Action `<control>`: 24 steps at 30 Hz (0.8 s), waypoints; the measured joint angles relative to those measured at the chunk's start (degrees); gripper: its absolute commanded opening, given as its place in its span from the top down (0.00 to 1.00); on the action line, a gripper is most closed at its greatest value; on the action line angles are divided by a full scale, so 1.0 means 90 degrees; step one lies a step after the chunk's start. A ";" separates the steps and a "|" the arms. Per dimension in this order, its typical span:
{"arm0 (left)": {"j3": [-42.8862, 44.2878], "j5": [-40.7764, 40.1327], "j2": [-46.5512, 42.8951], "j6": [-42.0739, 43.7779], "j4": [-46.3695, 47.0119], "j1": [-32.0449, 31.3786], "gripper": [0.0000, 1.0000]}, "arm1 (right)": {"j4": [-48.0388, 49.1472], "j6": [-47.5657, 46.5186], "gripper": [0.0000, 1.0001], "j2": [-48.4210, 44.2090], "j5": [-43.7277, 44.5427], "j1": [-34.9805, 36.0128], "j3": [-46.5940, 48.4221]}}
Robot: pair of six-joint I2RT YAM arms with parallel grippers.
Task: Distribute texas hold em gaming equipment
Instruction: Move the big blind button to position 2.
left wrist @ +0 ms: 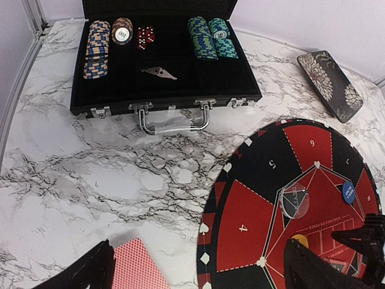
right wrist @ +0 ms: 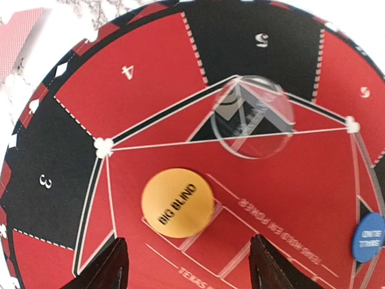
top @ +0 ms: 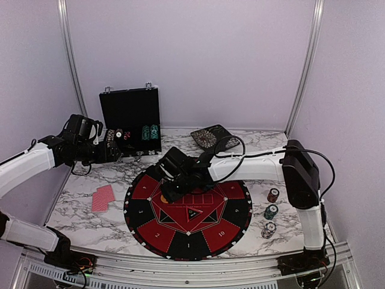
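step: setting button discs on the mat point(right wrist: 150, 78)
orange disc point(right wrist: 178, 202): flat on the mat, clear disc point(right wrist: 252, 117) at its 1 o'clock
right gripper point(right wrist: 189, 268): fingers apart either side of it, clamping nothing
left gripper point(left wrist: 201, 274): spread wide, empty
next: probably close on the orange disc, then let it go again

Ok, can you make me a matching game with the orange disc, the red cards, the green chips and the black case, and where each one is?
Things:
1. round orange disc marked BIG BLIND
2. red-backed playing cards
3. green striped poker chips
4. black hinged case

Places:
A. at the back, lid up
B. on the round red-and-black mat
C. on the marble table, left of the mat
D. on the table, right of the mat

Pairs: 1-B, 2-C, 3-D, 4-A.
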 measured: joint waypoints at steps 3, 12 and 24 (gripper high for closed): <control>0.0000 0.0007 0.0000 0.0000 0.0000 0.0000 0.01 | -0.0010 0.0044 0.30 0.0291 -0.0066 0.0051 0.0180; 0.0000 0.0051 0.0000 -0.0012 0.0000 0.0034 0.01 | -0.0104 0.0063 0.33 0.0789 -0.0119 0.0039 0.0452; 0.0000 0.0104 0.0000 -0.0017 0.0000 0.0078 0.01 | -0.0078 0.0024 0.43 0.1103 -0.0092 0.0041 0.0821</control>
